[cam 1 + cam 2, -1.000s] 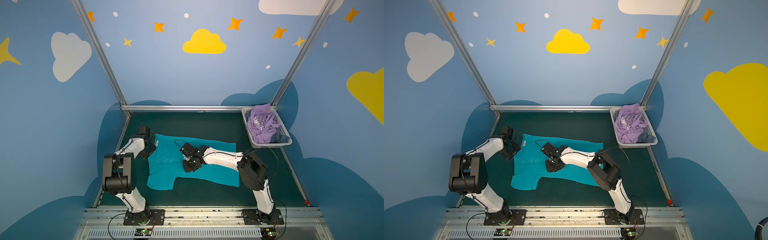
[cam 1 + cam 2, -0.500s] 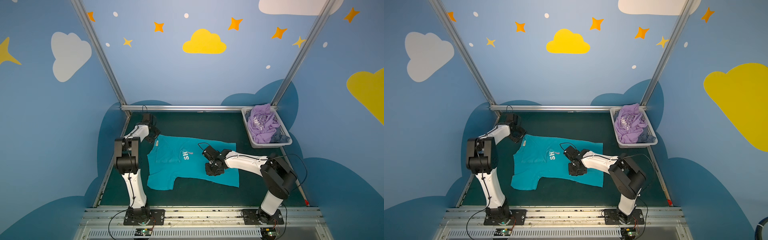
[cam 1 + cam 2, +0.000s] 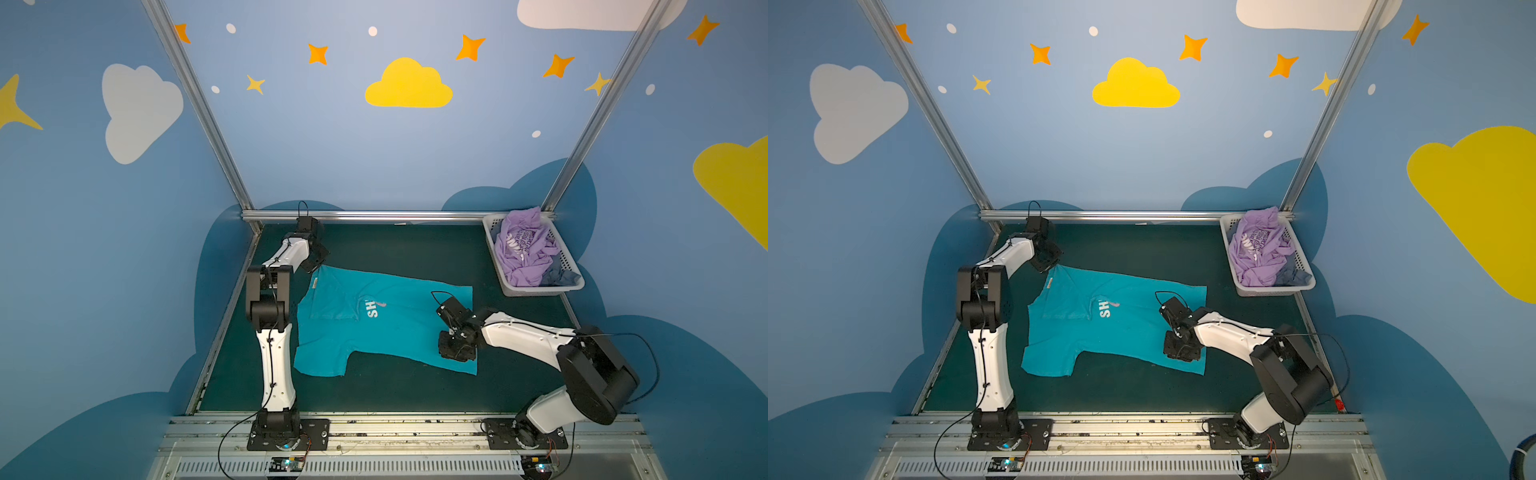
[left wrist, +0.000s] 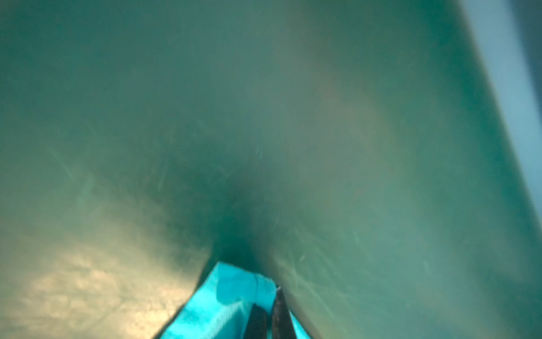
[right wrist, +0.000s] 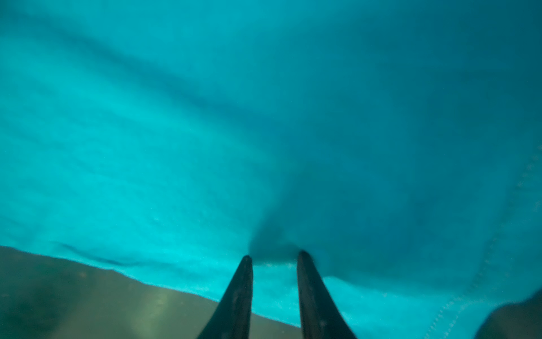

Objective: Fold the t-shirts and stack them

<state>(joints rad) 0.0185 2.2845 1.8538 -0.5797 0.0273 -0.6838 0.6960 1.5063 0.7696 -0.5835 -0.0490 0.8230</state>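
Two arms [image 3: 274, 332] [image 3: 523, 338]: low over mat [image 3: 395, 245].
Left gripper [image 3: 318, 264]: pinching far-left corner of teal t-shirt [image 3: 399, 328].
Teal t-shirt: flat mid-mat; far, near edges bare.
Right gripper [image 5: 275, 255]: slightly spread, tips on near-right hem.
Lavender t-shirt [image 3: 524, 253]: heaped in basket [image 3: 540, 291], far-right corner.

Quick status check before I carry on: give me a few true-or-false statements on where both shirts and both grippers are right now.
1. The teal t-shirt lies on the green mat. True.
2. The lavender t-shirt is folded beside it. False: it sits crumpled in the white basket at the far right corner.
3. The left gripper is shut on the teal t-shirt's far left corner. True.
4. The right gripper hovers over the white basket. False: it is down on the teal t-shirt near its near right corner, jaws apart.
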